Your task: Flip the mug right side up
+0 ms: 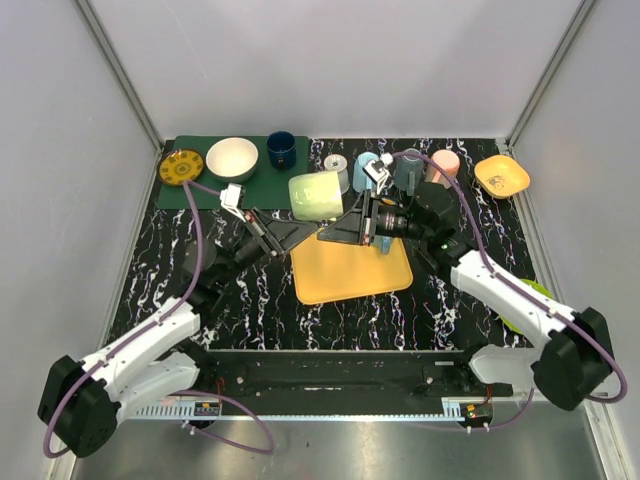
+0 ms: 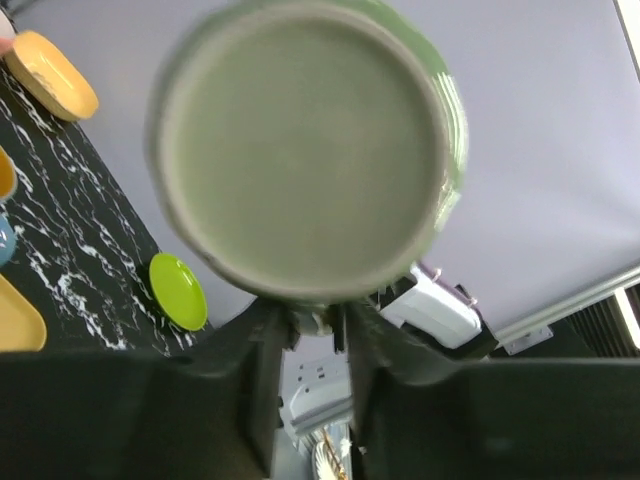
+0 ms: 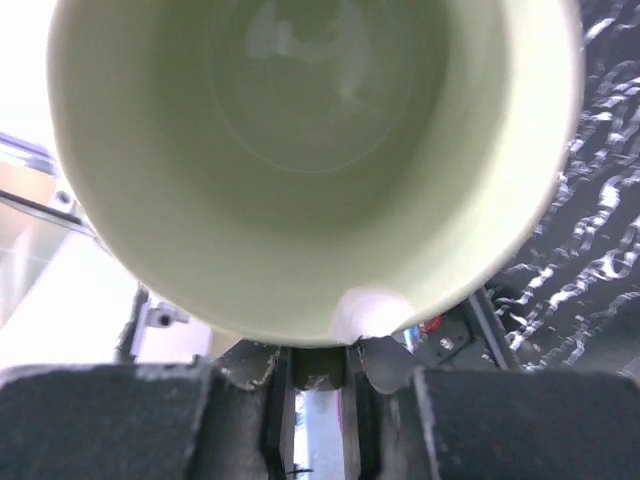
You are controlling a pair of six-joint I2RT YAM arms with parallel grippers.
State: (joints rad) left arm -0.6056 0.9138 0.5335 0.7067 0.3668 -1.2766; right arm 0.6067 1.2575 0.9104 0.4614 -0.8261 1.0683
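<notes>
- The pale green glazed ceramic mug hung on its side in the air, over or just beyond the far left corner of the flat orange-yellow plastic tray. It touched no surface.
- Only the left wrist view showed its flat round base, slightly blurred. Only the right wrist view looked straight into its open mouth.
- The right gripper had its jaws drawn narrow, pinched on the mug's underside just below the rim.
- The left gripper also showed a narrow gap, under the edge of the base. Whether it gripped could not be told.
- The top view alone showed the two grippers meeting nose to nose above the tray's far edge.
- Beyond the tray stood a dark blue cup, a grey cup and a pink cup, near the mug.
- Open black marbled tabletop stretched left of the tray. To the right, a lime green round plate lay partly under the right arm.
</notes>
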